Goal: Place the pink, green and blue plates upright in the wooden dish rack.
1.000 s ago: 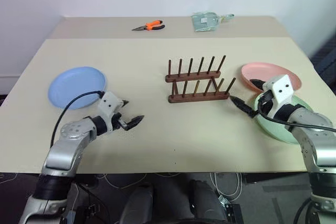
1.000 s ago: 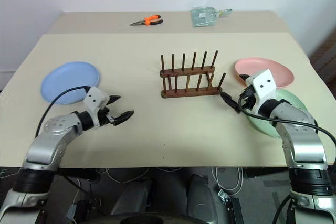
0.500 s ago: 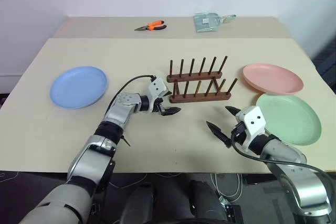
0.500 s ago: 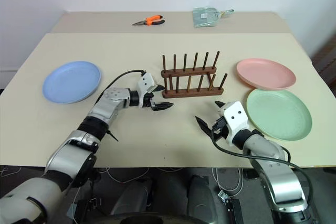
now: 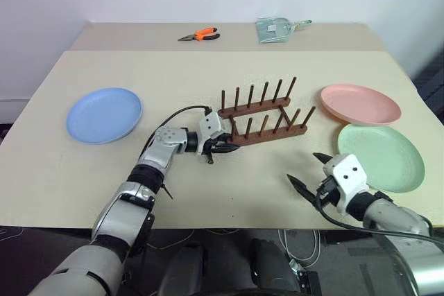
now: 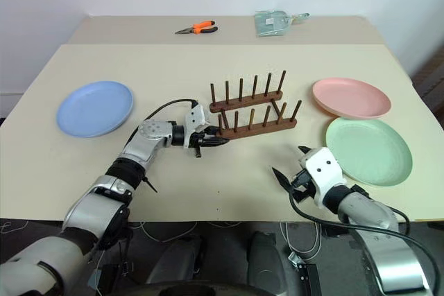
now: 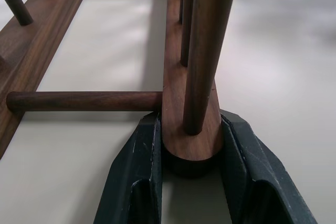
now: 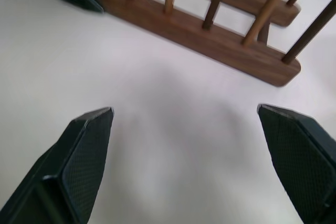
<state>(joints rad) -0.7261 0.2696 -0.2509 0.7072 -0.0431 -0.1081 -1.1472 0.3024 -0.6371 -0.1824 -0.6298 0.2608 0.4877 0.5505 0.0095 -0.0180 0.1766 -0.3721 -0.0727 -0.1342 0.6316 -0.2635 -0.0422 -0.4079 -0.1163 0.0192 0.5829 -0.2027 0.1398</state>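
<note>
Left gripper (image 7: 190, 153) is clamped on the near rail's left end of the dark brown wooden dish rack (image 5: 262, 117), which sits skewed mid-surface. Over at far left, the round light blue plastic plate (image 5: 104, 114) lies flat on the beige surface (image 5: 229, 178). Right of the rack, the salmon pink plate (image 5: 360, 102) and the mint green plate (image 5: 380, 154) lie flat, one behind the other. Right gripper (image 5: 309, 170) hovers, fingers spread wide, empty.

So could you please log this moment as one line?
left gripper: shut on wooden dish rack | right gripper: open | plates: on table, unracked
</note>
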